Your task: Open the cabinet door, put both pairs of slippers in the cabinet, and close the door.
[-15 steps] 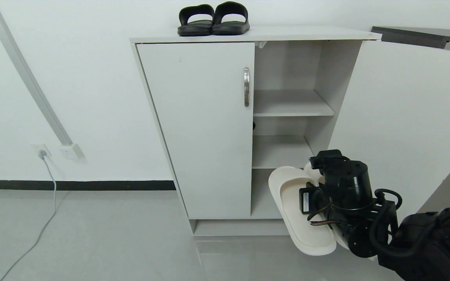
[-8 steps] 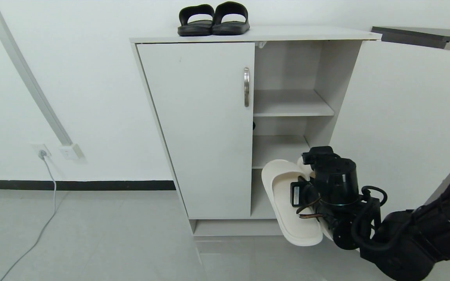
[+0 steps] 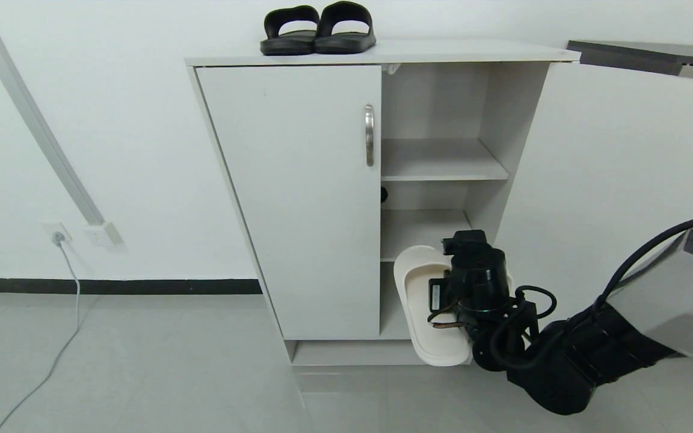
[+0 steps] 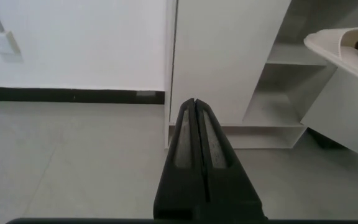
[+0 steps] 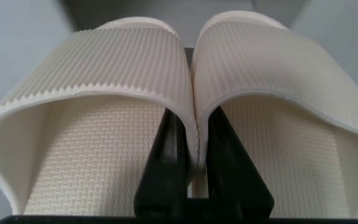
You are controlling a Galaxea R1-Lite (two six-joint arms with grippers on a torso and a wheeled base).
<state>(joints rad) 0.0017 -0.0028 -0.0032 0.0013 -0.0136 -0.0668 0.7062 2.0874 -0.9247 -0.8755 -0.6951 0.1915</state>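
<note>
Held the white slippers (image 3: 421, 325) by their straps in the right gripper (image 5: 192, 149), just before the lowest compartment of the cabinet (image 3: 292, 198); could barely make out the farther one behind the wrist. Saw black slippers (image 3: 318, 30) on top. Had left gripper (image 4: 195, 109) clenched, empty.

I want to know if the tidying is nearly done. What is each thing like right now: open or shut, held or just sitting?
left cabinet door: shut.
right cabinet door: swung wide open.
white slippers: held up together in front of the cabinet's bottom compartment.
black slippers: side by side on top of the cabinet.
right gripper: shut on the white slippers.
left gripper: shut, holding nothing.
</note>
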